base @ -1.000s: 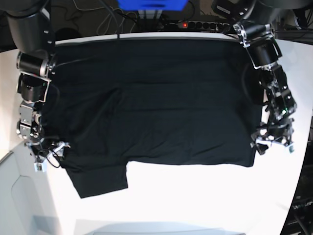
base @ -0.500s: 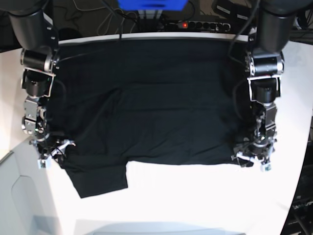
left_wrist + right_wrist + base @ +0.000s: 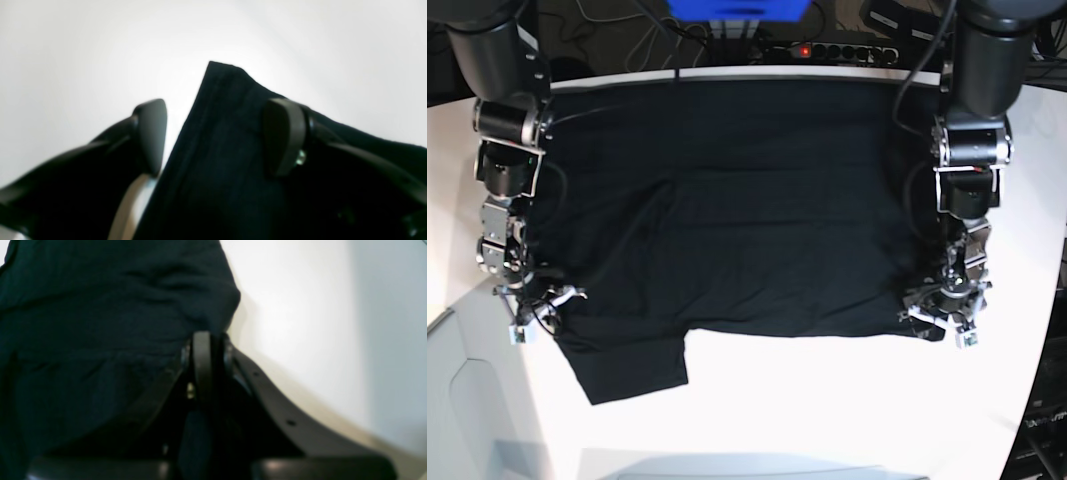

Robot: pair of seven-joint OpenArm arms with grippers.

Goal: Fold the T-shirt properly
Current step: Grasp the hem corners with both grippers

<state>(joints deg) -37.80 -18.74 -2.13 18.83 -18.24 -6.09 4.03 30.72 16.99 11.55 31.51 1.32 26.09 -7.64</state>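
Lying spread flat on white table (image 3: 827,400): black T-shirt (image 3: 727,200), one sleeve sticking out toward near edge. Right gripper (image 3: 208,350) pinched tight on shirt's side edge near that sleeve. Left gripper (image 3: 220,133) spread wide, straddling hem corner, pads (image 3: 283,133) not clamping.

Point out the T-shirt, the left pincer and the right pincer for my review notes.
T-shirt (image 3: 757,200): base view, middle of the spread black cloth.
left pincer (image 3: 215,136): left wrist view, midway between its open fingertips, over the shirt's corner.
right pincer (image 3: 208,351): right wrist view, at its closed fingertips by the cloth's edge.
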